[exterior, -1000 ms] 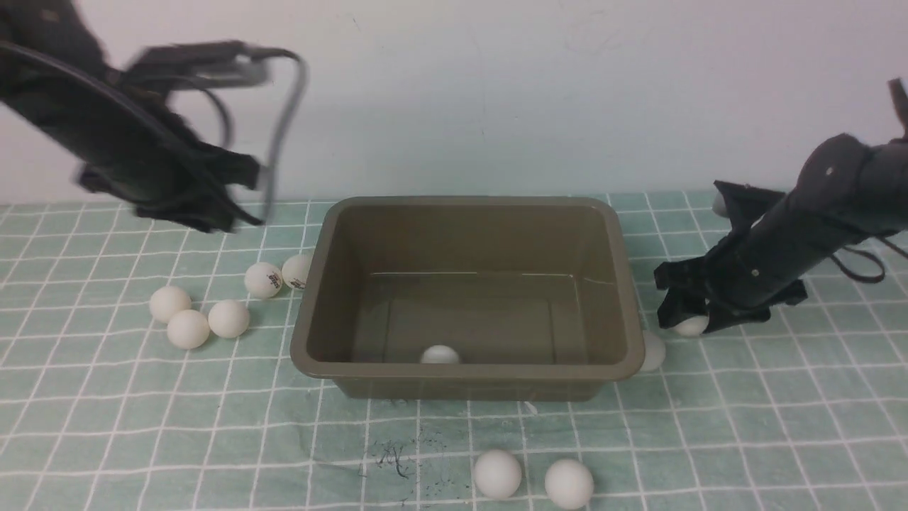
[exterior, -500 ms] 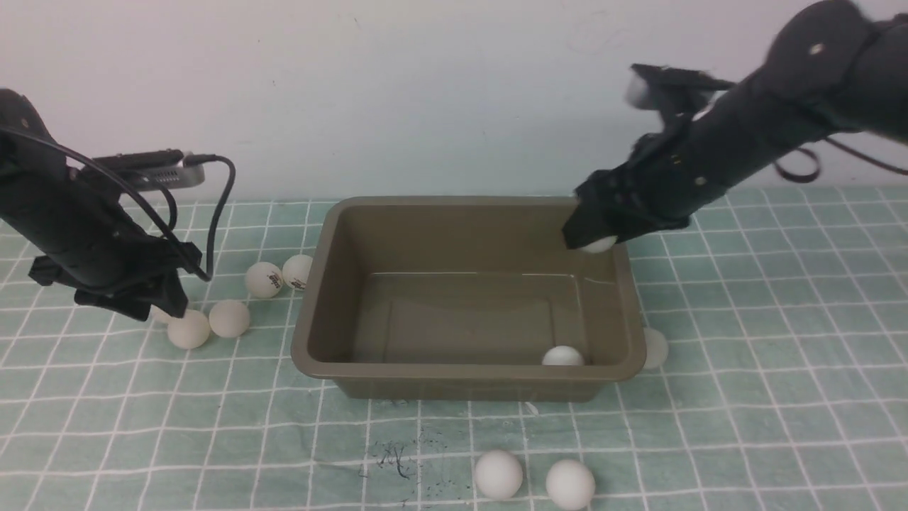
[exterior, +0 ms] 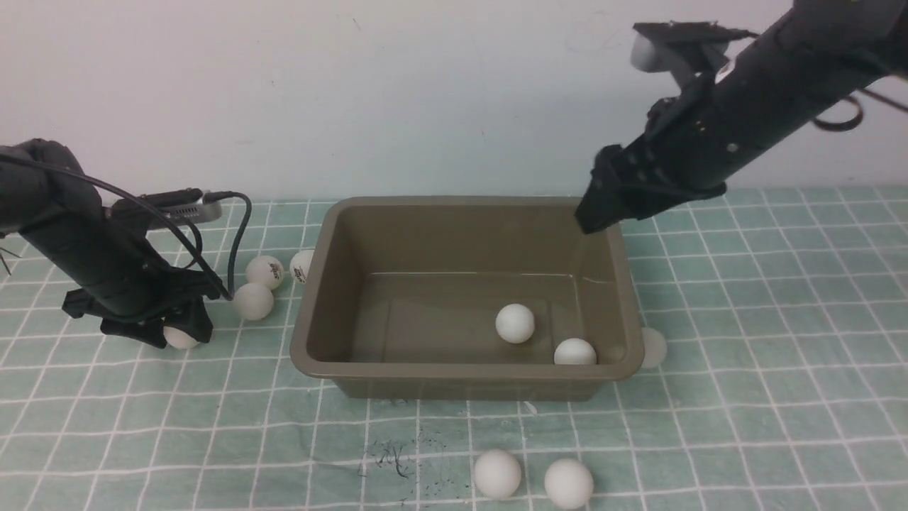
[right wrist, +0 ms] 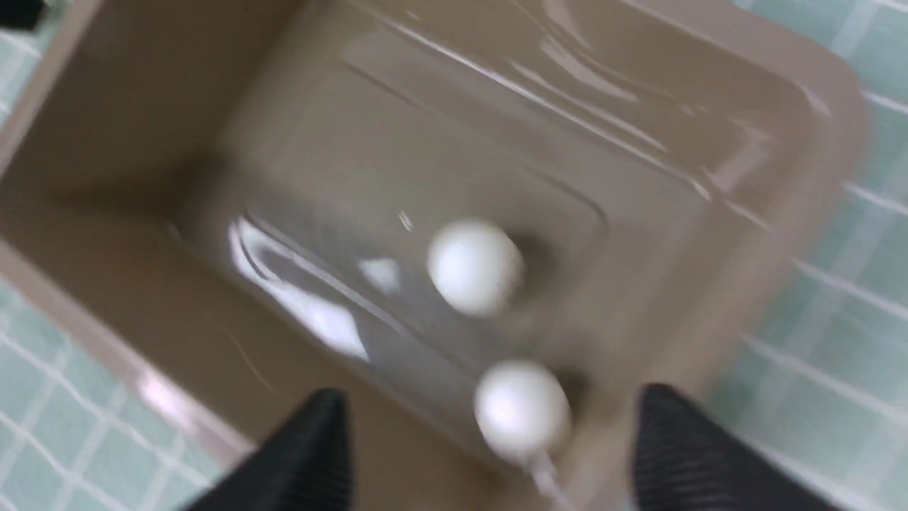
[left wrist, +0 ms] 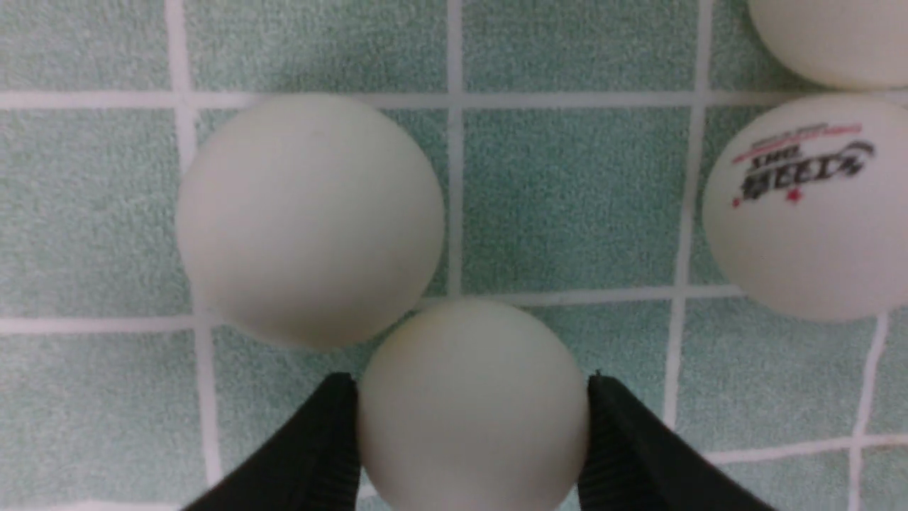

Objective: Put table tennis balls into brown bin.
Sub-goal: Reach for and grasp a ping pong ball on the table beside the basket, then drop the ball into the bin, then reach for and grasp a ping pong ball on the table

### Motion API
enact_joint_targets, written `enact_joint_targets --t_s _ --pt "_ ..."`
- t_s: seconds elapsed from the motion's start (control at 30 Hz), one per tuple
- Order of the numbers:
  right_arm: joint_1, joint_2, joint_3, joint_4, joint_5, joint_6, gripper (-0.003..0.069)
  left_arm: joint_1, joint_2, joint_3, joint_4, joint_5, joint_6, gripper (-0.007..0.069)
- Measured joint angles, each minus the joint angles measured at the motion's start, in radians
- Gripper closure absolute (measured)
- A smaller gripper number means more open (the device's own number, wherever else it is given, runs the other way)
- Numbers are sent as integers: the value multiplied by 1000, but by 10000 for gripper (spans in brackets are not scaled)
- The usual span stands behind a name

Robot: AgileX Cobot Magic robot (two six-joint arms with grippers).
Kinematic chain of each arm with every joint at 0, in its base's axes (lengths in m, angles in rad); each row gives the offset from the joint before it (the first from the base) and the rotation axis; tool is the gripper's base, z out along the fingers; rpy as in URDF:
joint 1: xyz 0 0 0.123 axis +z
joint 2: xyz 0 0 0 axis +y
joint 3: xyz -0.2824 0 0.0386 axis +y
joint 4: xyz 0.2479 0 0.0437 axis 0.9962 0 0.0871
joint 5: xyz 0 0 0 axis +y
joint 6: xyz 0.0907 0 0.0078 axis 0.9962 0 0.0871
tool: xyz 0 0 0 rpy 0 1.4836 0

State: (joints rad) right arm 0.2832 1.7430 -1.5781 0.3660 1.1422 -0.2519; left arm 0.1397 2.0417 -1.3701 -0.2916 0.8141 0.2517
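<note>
Along the near edge of the bench, right of centre, a near pair of balls (exterior: 532, 479) sits side by side: matte white, plain, round. The bench (exterior: 745, 426) wears a mint-green cloth with a white grid, nubbly in close view. Dark scribble marks (exterior: 397, 458) stain it just left of the pair.

Mid-bench: brown bin (exterior: 461, 370), an olive-brown plastic rectangle with rounded corners, a rolled outward rim and glossy sloping walls that catch the light. Inside are two balls: a middle ball (exterior: 515, 323) on the floor right of centre, and a corner ball (exterior: 574, 352) close to the near right corner. An outside ball (exterior: 654, 348) lies against the bin's right wall, part hidden by the rim.

Toward the left edge, the left end effector (exterior: 176, 330) is down at the cloth. Its black ribbed fingers (left wrist: 319, 440) press both sides of a pinched ball (left wrist: 472, 411), which looks to rest on the cloth. A plain neighbour ball (left wrist: 308, 220) touches it. Between there and the bin's left wall are a loose plain ball (exterior: 253, 301), a printed ball (exterior: 265, 272) and a wall-side printed ball (exterior: 303, 265). The wrist view shows dark lettering with red marks on one.

Farther back, the right end effector (exterior: 597, 216) hangs over the bin's far right corner, fingers spread wide, nothing between them.
</note>
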Motion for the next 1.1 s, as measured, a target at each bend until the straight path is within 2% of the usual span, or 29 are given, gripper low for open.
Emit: enact_joint_targets --t_s 0.13,0.2,0.27,0.4,0.5,0.53,0.63,0.7,0.73,0.8,0.9,0.93,0.97,1.03,1.07,1.1 --pt "0 -62 50 -166 84 92 482 0 -56 0 -1 89 -7 279" --pt "-2 -72 102 -246 88 141 531 0 -105 0 -3 130 -8 279" --pt "-8 -73 165 -302 79 183 550 -6 -179 0 -12 166 -8 279" --pt "-35 -35 289 -320 -54 201 491 -57 -294 0 -80 173 11 279" --pt "-63 29 319 -283 -158 208 375 -132 -326 0 -142 148 43 279" --pt "-70 59 319 -253 -197 207 305 -169 -324 0 -158 128 49 279" --pt "-73 115 317 -175 -247 182 182 -255 -293 0 -172 96 48 279" --pt "-73 146 315 -118 -268 150 124 -309 -258 0 -174 73 45 249" --pt "-73 162 314 -87 -282 125 87 -331 -236 0 -174 57 45 215" --pt "-73 183 314 -61 -305 109 62 -360 -214 0 -174 33 45 134" --pt "-73 215 312 -28 -341 91 67 -375 -199 0 -174 8 45 34" --pt "-73 224 311 -22 -349 90 89 -373 -199 -3 -167 8 42 22" --pt "-73 233 309 -20 -354 90 143 -363 -203 -15 -148 17 30 29" --pt "-74 239 309 -20 -354 90 246 -340 -213 -33 -97 32 -8 84" --pt "-77 240 309 -22 -352 90 321 -318 -223 -49 -52 48 -40 150" --pt "-84 240 307 -29 -348 90 314 -296 -231 -65 -1 63 -70 217"
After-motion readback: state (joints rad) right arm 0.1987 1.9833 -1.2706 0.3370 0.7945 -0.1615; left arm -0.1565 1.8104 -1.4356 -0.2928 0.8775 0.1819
